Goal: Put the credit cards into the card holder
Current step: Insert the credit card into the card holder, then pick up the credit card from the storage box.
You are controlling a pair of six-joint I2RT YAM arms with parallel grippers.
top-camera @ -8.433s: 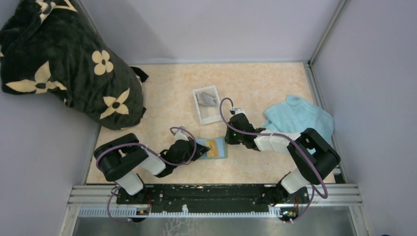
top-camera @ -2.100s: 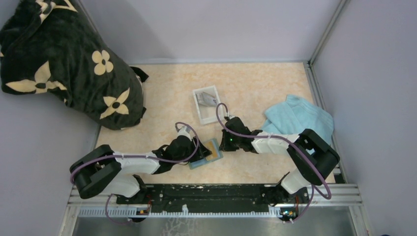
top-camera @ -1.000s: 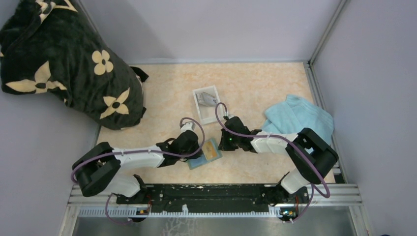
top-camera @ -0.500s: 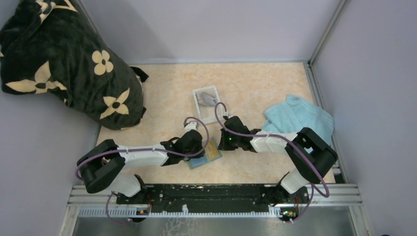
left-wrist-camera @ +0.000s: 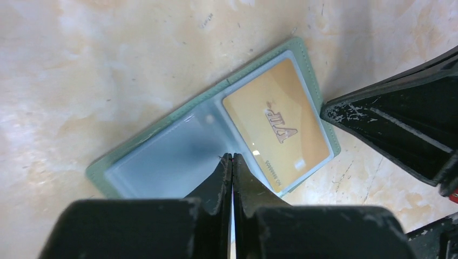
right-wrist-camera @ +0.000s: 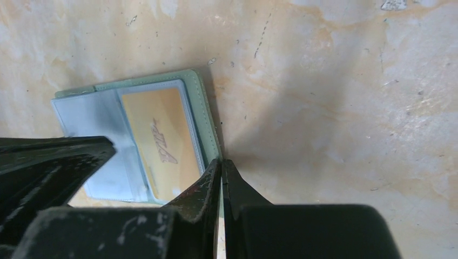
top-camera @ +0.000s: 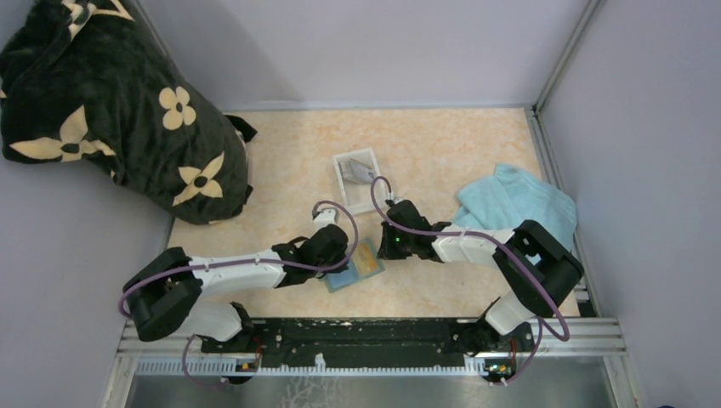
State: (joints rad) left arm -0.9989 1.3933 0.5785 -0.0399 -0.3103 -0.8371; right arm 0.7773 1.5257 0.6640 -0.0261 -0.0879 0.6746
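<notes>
The card holder [top-camera: 355,270] lies open on the table, pale blue inside with a grey-green rim [left-wrist-camera: 162,121] [right-wrist-camera: 197,102]. An orange-yellow credit card [top-camera: 368,258] sits in its right pocket [left-wrist-camera: 275,129] [right-wrist-camera: 162,140]; the left pocket [left-wrist-camera: 173,162] looks empty. My left gripper [top-camera: 342,258] is shut, its tips [left-wrist-camera: 232,157] at the holder's middle fold. My right gripper [top-camera: 384,247] is shut, its tips [right-wrist-camera: 221,162] at the holder's right edge. More cards, dark grey and whitish [top-camera: 360,172], lie in the white tray.
The white tray [top-camera: 363,202] stands just behind the holder. A light blue towel [top-camera: 514,202] lies at the right. A large black bag with cream flowers [top-camera: 110,110] fills the back left corner. Walls close the table in on three sides.
Since 8 s ago the holder has slid left and turned, and both grippers have stayed close to it. Over the last second mostly the left arm and its gripper move.
</notes>
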